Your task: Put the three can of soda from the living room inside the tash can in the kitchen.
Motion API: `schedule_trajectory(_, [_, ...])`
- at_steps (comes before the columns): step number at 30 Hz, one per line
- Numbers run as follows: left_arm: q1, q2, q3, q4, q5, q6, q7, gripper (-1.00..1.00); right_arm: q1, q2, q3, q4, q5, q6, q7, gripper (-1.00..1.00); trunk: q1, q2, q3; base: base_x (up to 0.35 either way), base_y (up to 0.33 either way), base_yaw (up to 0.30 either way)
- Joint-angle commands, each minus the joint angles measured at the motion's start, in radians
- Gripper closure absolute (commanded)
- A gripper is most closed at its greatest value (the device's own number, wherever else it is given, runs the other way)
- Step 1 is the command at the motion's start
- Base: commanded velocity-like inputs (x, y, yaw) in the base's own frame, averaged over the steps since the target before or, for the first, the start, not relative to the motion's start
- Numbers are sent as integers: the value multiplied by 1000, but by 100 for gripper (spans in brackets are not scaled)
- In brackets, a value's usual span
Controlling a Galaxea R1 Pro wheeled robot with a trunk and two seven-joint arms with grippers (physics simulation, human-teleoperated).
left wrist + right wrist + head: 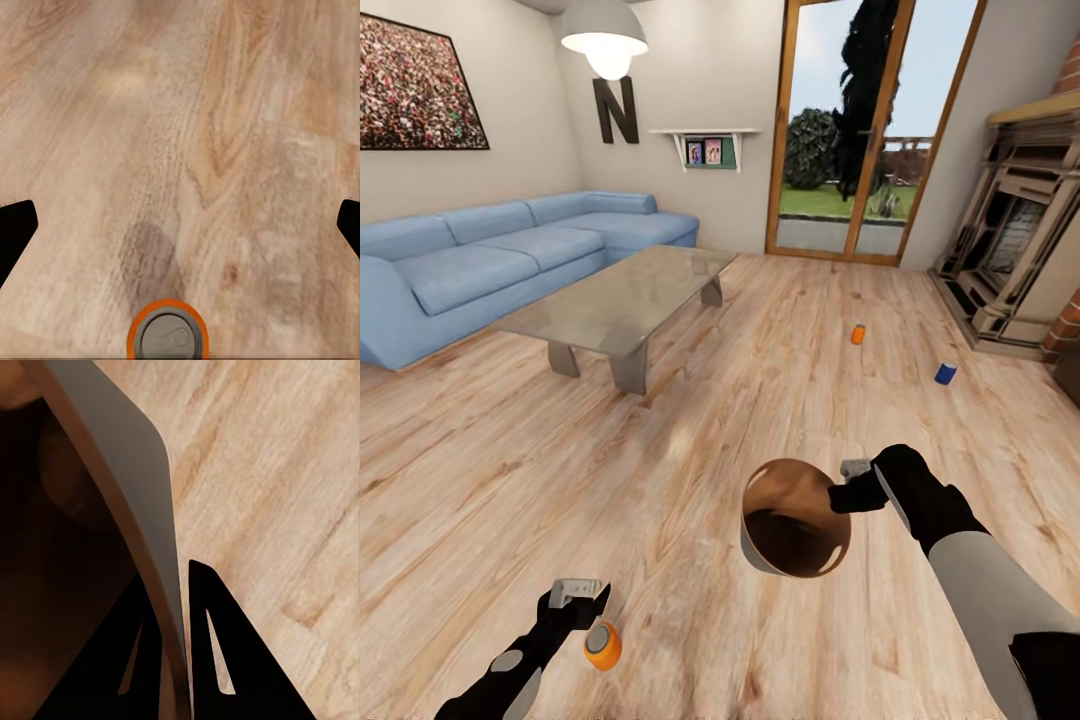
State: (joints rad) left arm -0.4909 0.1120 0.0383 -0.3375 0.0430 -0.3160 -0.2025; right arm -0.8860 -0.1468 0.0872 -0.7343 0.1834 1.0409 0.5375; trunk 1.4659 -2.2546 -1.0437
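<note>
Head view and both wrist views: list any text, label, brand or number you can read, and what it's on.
"N": a large dark letter mounted on the wall above the sofa.
Orange can near the left gripper: no label readable.
Small pictures on the wall shelf: too small to read.

Two arms in black and pale grey, with dark grippers

In the head view's lower right, the right arm point(990, 580) has a broad pale grey forearm shell, a glossy black wrist section with a thin pale stripe along it, and a black patch at the frame's bottom right corner; its right gripper point(838, 494) is black with a small light grey block on top. In the lower left, the left arm point(510, 675) is slimmer, black with an oval grey inset and a grey lower panel, and the left gripper point(585, 600) carries a light grey block too. In the right wrist view the fingers point(217, 660) are flat black tapering blades with narrow slots.
</note>
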Motion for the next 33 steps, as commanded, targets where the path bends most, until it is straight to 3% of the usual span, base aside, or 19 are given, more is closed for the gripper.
schedule_trajectory(1, [0, 0, 0, 0, 0, 0, 0, -100, -1, 0, -1, 0, -32, 6, 4, 100, 4, -7, -5, 0, 0, 0])
schedule_trajectory(20, [0, 0, -1, 19, 1, 0, 0, -100, -1, 3, 0, 0, -31, 6, 4, 100, 77, -140, -93, 0, 0, 0])
schedule_trajectory(33, [-1, 0, -1, 20, 2, 0, 0, -100, 1, 4, 0, -3, -30, 6, 4, 100, 84, -154, -113, 0, 0, 0])
